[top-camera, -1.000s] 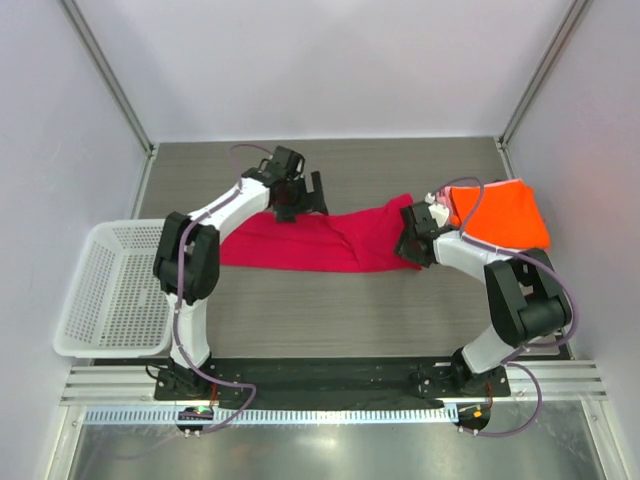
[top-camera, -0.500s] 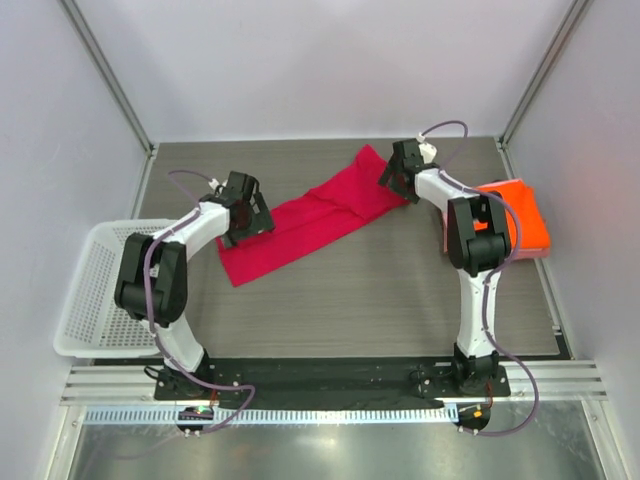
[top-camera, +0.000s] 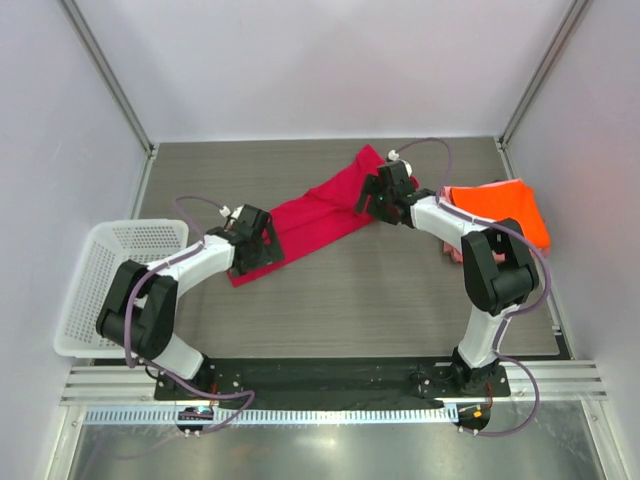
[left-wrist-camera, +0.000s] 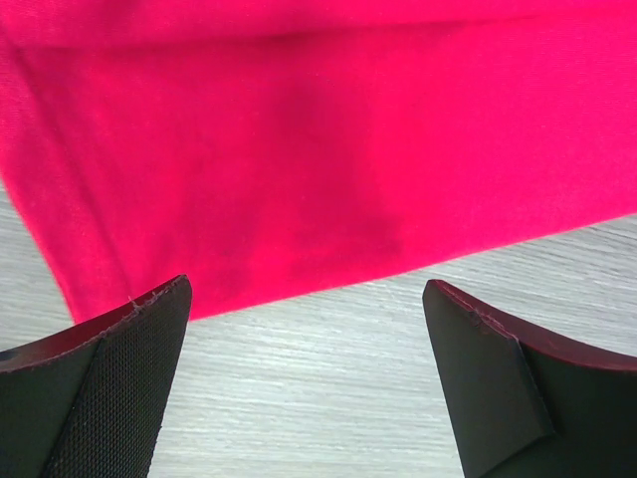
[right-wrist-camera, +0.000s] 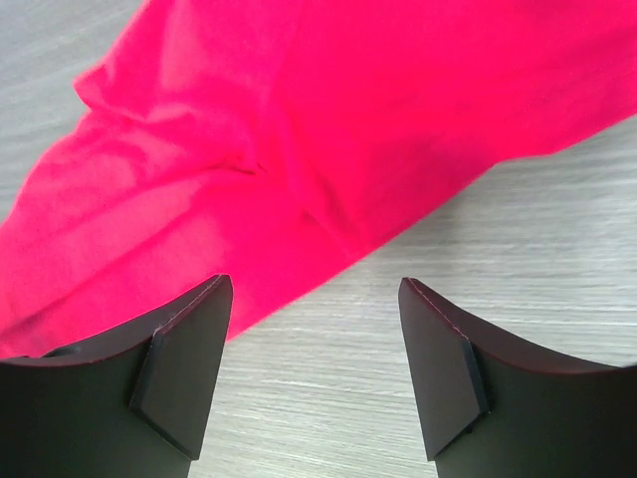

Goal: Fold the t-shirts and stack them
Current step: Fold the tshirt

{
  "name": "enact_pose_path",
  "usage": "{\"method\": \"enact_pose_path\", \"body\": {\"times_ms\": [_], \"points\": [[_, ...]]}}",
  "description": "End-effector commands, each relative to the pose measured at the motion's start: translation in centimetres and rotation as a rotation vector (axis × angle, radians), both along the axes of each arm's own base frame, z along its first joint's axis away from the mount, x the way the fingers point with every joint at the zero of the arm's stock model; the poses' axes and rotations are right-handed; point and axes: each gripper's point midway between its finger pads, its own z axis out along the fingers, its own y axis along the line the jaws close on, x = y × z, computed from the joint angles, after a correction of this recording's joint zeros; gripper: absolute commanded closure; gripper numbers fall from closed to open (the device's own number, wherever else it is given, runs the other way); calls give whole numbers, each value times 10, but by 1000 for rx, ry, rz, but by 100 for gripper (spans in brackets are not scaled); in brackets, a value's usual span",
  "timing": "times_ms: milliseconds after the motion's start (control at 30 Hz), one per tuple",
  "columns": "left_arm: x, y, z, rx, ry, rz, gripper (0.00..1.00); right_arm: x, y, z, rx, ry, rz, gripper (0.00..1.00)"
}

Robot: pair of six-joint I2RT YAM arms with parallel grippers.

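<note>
A grey wood-grain table (top-camera: pixel 350 300) sits inside pale walls. The crimson shirt (top-camera: pixel 320 215) lies across its middle as a long, narrow slanted band, apparently folded lengthwise only. The orange shirt (top-camera: pixel 500 215) rests folded at the right edge, with a sliver of pink shirt (top-camera: pixel 451 252) showing under its near side. Those two look stacked, so the crimson one probably needs folding across and placing on top.

The left gripper (left-wrist-camera: pixel 307 289) hovers at the band's near-left end, jaws spread wide, pinching nothing. The right gripper (right-wrist-camera: pixel 314 284) hangs over the far-right end, jaws apart and empty, cloth and bare table showing between them. A white basket (top-camera: pixel 110 290) sits off to the left.
</note>
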Motion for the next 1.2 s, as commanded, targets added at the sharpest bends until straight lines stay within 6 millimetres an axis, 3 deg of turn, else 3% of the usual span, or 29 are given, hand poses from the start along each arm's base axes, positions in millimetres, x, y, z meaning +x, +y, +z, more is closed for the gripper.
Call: {"method": "enact_pose_path", "body": {"times_ms": [0,267,400,500,600,633,800,867,900,933,1000,1033,1100,1133,1167], "points": [[10,1,-5,5,-23,34,1,6,11,7,68,-38,17,26],[-17,-3,-32,-33,70,23,1,7,0,-2,27,-34,-21,25],[-34,-24,-37,-85,94,-26,0,19,4,-13,35,-14,-21,25],[-54,-54,-38,-103,105,-90,0,30,-4,-24,33,10,-60,26],[-79,-92,-42,-148,131,-143,1,38,-30,-39,27,37,-141,26],[-85,-99,-42,-157,136,-148,0,38,-30,-39,29,38,-143,26],[-110,-158,-13,-211,54,-226,0,51,-61,-58,23,73,-190,26],[-132,-187,-4,-235,41,-291,0,62,-67,-59,25,73,-186,26],[-136,-203,2,-253,35,-313,1,64,-69,-73,20,102,-183,27],[-152,-216,3,-262,46,-352,1,67,-68,-76,21,113,-177,28],[-164,-240,1,-287,54,-392,1,79,-67,-75,21,102,-172,29],[-179,-263,13,-319,45,-448,1,80,-60,-88,37,129,-149,30],[-195,-282,12,-309,49,-522,1,95,-53,-85,53,110,-125,33],[-207,-301,28,-342,36,-571,1,97,-46,-97,75,134,-94,35],[-211,-305,30,-344,39,-591,1,108,-38,-89,100,116,-66,36]]}}
